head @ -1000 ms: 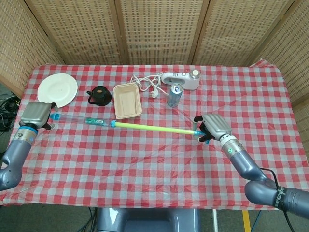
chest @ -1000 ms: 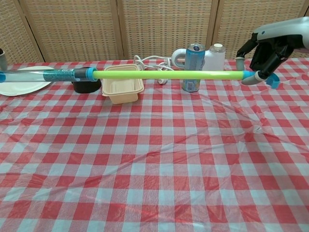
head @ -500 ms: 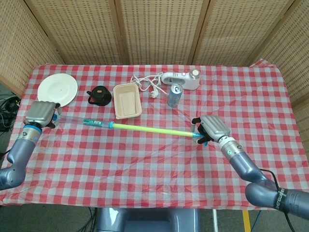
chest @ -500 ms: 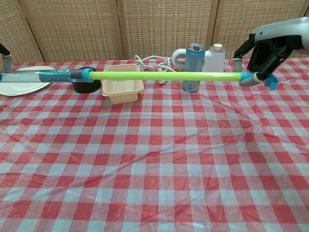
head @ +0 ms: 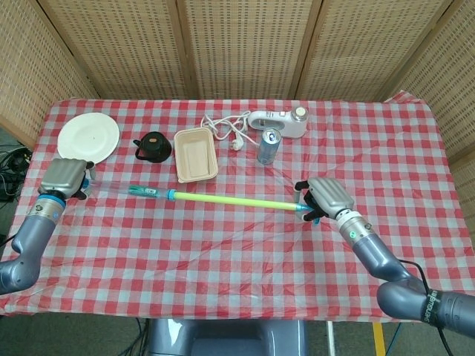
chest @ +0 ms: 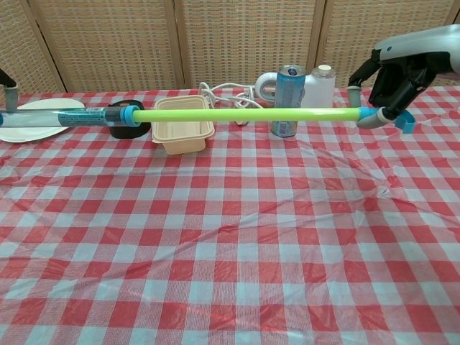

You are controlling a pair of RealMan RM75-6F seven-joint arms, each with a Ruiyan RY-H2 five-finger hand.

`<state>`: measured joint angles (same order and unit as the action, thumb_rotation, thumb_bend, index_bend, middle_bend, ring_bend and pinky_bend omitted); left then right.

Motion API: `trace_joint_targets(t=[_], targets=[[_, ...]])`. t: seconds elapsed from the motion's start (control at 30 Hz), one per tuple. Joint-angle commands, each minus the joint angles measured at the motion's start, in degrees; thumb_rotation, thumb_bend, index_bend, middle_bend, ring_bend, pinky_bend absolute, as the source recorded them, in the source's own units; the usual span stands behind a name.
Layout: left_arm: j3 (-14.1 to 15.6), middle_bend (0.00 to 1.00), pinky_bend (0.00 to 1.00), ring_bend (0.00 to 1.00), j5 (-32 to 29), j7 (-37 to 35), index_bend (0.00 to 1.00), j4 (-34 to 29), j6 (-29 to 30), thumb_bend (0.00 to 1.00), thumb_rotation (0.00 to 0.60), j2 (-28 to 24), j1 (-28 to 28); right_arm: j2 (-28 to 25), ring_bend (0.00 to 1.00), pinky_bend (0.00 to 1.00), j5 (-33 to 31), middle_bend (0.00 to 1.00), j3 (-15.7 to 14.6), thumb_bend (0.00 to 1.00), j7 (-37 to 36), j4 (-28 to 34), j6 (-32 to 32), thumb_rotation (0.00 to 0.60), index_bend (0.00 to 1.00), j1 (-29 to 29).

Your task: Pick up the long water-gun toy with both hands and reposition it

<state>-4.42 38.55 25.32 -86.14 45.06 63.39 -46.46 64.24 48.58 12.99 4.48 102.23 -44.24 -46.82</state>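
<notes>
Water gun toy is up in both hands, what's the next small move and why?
Probably lower it straight down, both ends together. The left hand holds the clear end of the water-gun toy and the right hand the blue-tipped end. In the chest view it hangs level above the checkered tablecloth, nearer the robot than the beige container and soda can, so the cloth below looks bare.

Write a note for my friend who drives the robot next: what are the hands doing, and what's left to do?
Left hand holds the clear barrel end of the water-gun toy. Right hand grips the blue handle end.
The toy hangs level above the tablecloth, in front of the beige container and soda can.
Done: picked up with both hands.
Left: carry it to its new spot, set it down, let go.
</notes>
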Motion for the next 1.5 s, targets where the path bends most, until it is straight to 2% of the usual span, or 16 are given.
trace_joint_targets(t=[0.03, 0.3, 0.73, 1.5], targets=[[-0.03, 0.71, 0.54, 0.64, 0.23, -0.44, 0.58, -0.71, 0.27, 0.41, 0.600, -0.32, 0.15, 0.43, 0.99, 0.51, -0.12, 1.00, -0.24, 0.51, 0.13, -0.17, 0.10, 0.600, 0.83, -0.21], [-0.68, 0.71, 0.54, 0.64, -0.48, -0.26, 0.58, -3.69, 3.42, 0.41, 0.600, -0.24, 0.21, 1.82, 0.99, 0.51, -0.70, 1.00, -0.78, 0.51, 0.80, -0.84, -0.40, 0.600, 0.83, -0.77], [-1.87, 0.71, 0.54, 0.64, -4.26, 4.02, 0.59, -10.18, 9.48, 0.41, 0.600, 1.63, -1.29, 3.35, 0.99, 0.51, -1.18, 1.00, -1.20, 0.51, 1.19, -1.73, -0.49, 0.600, 0.83, -1.46], [-3.84, 0.71, 0.54, 0.64, -9.93, 7.70, 0.58, -15.72, 14.38, 0.41, 0.600, 6.26, -3.91, 5.15, 0.99, 0.51, -0.15, 1.00, -1.79, 0.51, 1.01, -2.38, 0.09, 0.600, 0.83, -2.11]])
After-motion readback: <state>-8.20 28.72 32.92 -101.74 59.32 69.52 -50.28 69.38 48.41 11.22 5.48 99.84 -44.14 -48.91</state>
